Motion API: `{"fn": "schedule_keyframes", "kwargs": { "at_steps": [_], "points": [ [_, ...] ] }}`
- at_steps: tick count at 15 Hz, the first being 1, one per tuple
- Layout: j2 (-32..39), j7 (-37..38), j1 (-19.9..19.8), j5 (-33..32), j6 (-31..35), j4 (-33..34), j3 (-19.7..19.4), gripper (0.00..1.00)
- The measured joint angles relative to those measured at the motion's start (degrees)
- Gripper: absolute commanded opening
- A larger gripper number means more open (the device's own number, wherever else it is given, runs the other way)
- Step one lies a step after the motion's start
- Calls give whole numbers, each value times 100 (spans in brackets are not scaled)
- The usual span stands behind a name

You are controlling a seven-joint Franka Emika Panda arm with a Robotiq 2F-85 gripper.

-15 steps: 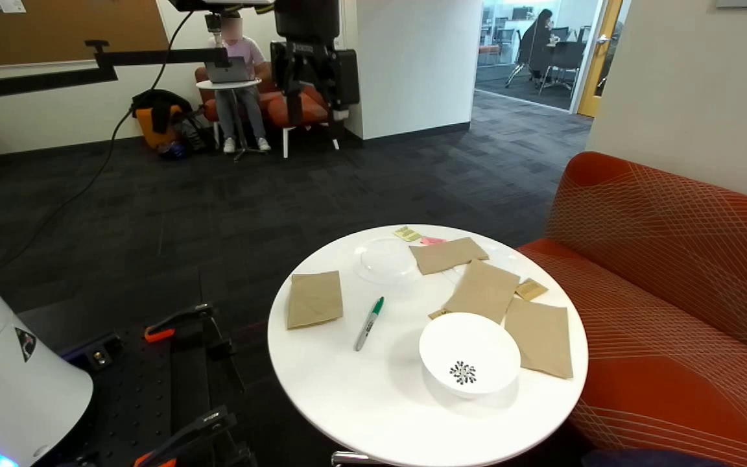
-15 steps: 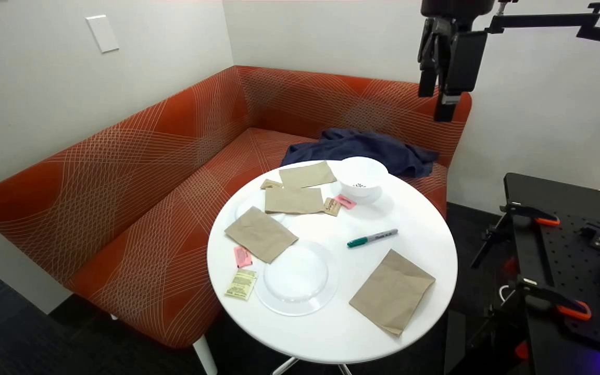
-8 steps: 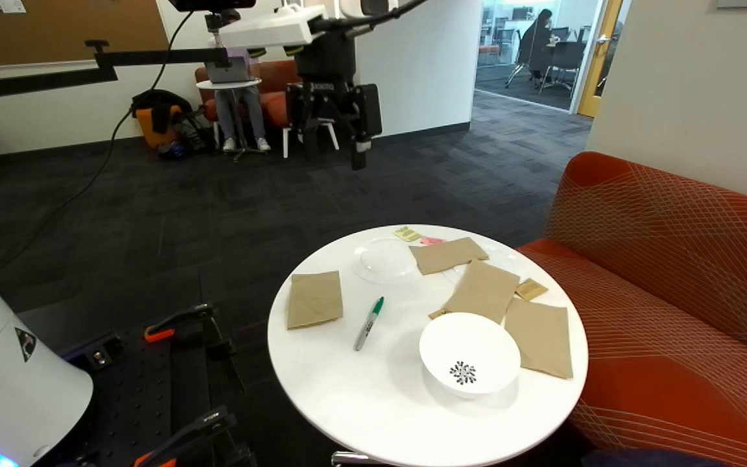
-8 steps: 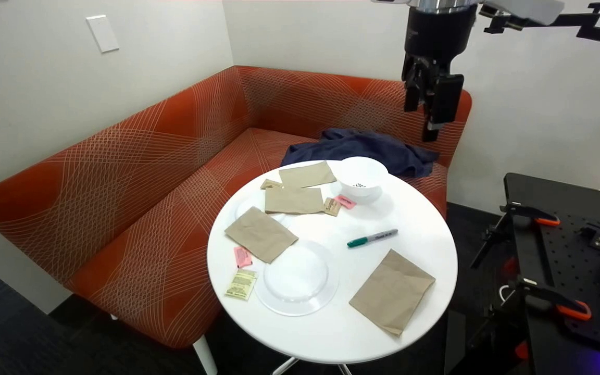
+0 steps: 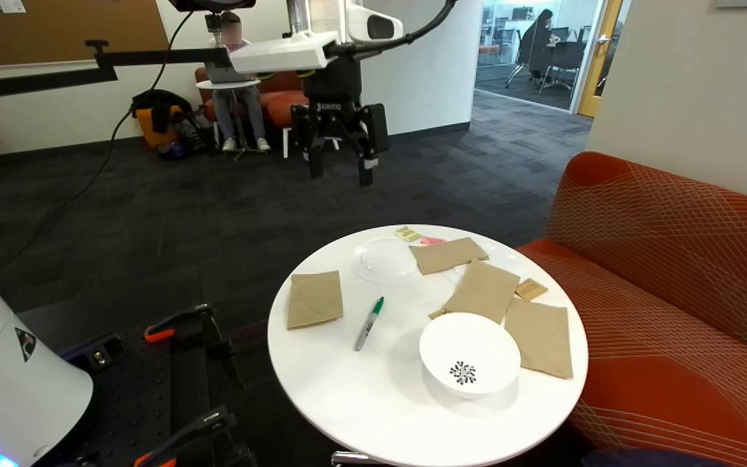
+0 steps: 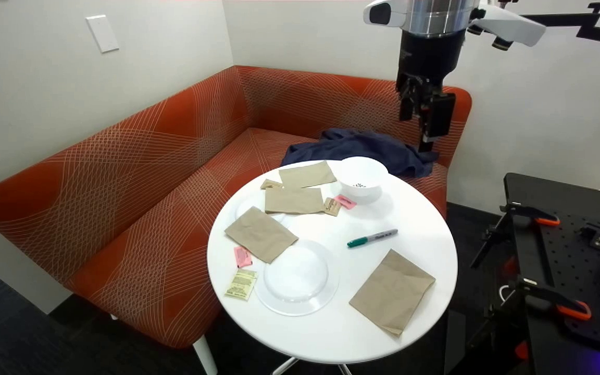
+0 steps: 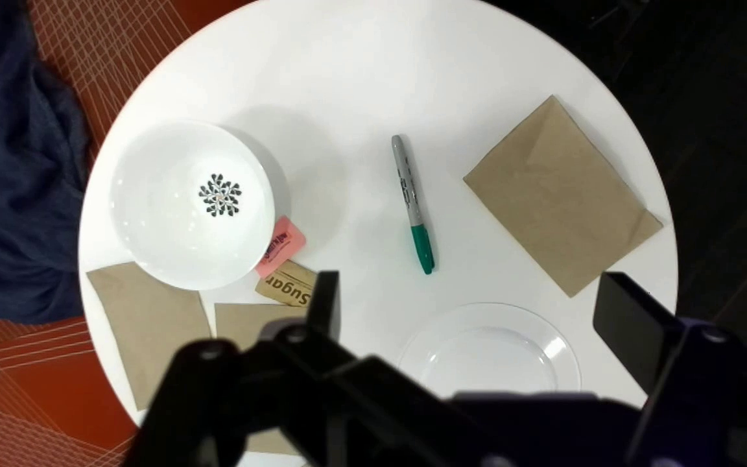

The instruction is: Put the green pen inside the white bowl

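The matte black, hard-edged jaws stand wide apart in the air, their flat pads to either side of a clear, glossy round plate in the wrist view. Outward from there lies the green pen, a slim cylinder with a smooth grey barrel, dark lettering and a shiny green cap. It rests flat on the smooth, round white counter, between a creased, dull brown paper square and the deep, glossy white bowl, well apart from the bowl. The bowl stands upright, a black leafy pattern on its inside bottom. Just beside it is a pink paper packet, next to a tan paper packet printed "Sugar". In an exterior view, more brown paper squares spread across the counter, one near a pale yellow packet. Past it, a red upholstered sofa, patterned with fine crossing pale lines, carries a crumpled dark blue cloth.
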Motion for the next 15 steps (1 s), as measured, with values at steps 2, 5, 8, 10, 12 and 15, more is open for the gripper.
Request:
{"fn": "schedule_keyframes", "kwargs": {
  "at_steps": [2,5,8,10,12,15],
  "points": [
    [0,0,0,0,1,0,0,100],
    [9,0,1,0,0,0,12,100],
    [89,-138,0,0,18,-1,11,100],
    [197,-402,-2,0,69,-10,-6,100],
    [311,-706,-10,0,126,-42,-36,100],
    [471,-1157,-60,0,292,-146,-61,100]
  ]
}}
